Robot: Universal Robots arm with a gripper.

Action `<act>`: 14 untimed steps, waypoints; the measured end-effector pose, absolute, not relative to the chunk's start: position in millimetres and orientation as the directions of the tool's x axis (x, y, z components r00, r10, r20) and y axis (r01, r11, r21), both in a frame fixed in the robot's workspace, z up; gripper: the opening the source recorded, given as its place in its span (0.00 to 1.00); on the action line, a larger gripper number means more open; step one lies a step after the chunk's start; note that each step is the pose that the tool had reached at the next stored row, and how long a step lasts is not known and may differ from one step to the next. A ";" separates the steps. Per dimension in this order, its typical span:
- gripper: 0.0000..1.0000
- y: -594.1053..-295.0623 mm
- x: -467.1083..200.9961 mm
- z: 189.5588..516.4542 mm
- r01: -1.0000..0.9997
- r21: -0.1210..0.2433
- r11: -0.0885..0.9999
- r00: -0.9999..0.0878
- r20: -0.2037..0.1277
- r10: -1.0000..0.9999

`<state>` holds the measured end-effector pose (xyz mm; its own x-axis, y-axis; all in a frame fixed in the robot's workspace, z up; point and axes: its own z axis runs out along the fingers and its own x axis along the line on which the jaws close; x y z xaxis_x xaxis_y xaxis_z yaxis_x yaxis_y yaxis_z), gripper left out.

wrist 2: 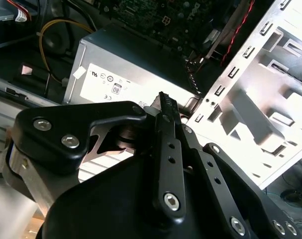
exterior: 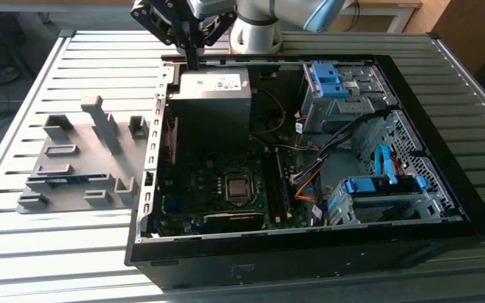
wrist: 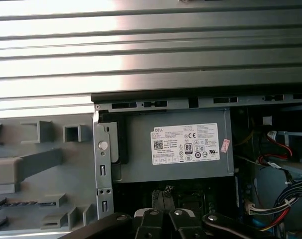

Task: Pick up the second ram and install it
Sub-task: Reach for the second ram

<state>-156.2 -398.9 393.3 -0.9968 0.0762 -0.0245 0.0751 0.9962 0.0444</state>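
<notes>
In the grey slotted tray (exterior: 99,136), toward the slatted table's (exterior: 99,57) edge at the exterior view's left, the second ram (exterior: 67,179) sits in 1 slot. It is a thin blue-green strip standing on its long edge, with nothing touching it. I'd judge that neither the pickup nor the install is done. The gripper (exterior: 191,60) hangs well apart from it, above the power supply (exterior: 213,95) at a corner of the open computer case (exterior: 479,214), fingers pressed together on nothing.

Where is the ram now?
In the exterior view the ram lies in a slot of the grey tray, at that view's left, outside the case; the gripper is apart from it, above the power supply.
</notes>
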 end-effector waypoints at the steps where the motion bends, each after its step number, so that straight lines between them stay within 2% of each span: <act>1: 0.11 -398.9 -156.9 393.3 0.075 0.044 0.996 -0.997 -0.024 0.076; 14: 0.11 -398.9 -166.0 393.3 0.075 0.044 0.996 -0.997 -0.024 0.076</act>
<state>-166.0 -398.9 393.3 -0.9968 0.0762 -0.0244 0.0751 0.9962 0.0444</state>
